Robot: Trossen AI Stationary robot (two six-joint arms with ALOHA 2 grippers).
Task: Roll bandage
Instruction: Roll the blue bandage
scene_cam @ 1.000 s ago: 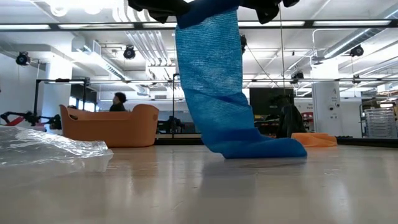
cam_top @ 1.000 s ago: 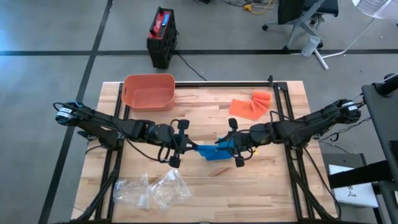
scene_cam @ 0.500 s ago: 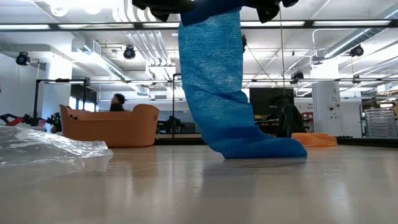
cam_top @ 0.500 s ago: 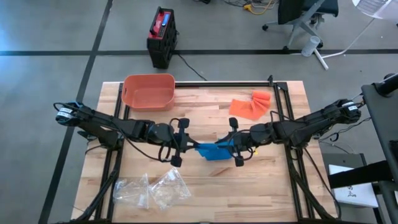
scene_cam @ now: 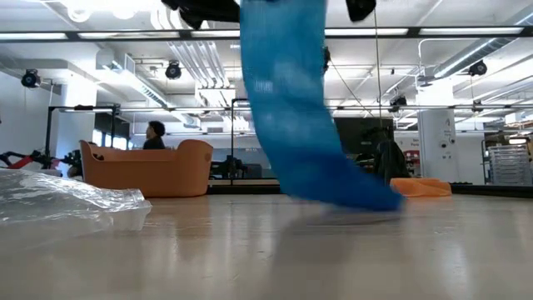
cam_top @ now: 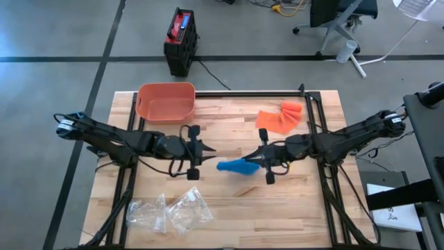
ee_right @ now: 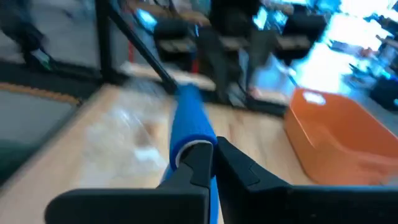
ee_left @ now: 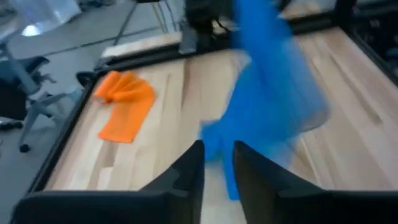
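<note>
Right gripper [cam_top: 258, 158] is clamped on one end of the blue bandage [cam_top: 236, 166], which hangs from it to the table, while left gripper [cam_top: 205, 151] sits nearby, unclasped and empty; unsupported tail may swing, unroll, or slip.

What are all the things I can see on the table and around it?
Blue bandage: one, blue, mid-table, hanging from the right gripper.
Orange bandage: one, orange, back right of table.
Orange tub: one, orange, back left of table.
Plastic bags: clear, crumpled, front left of table.
Black-and-red box: one, on the floor behind the table.
Office chair: one, floor, back right.
Person: one, far behind the tub.
Left gripper: dark, left of the blue bandage.
Right gripper: dark, shut on the blue bandage.
</note>
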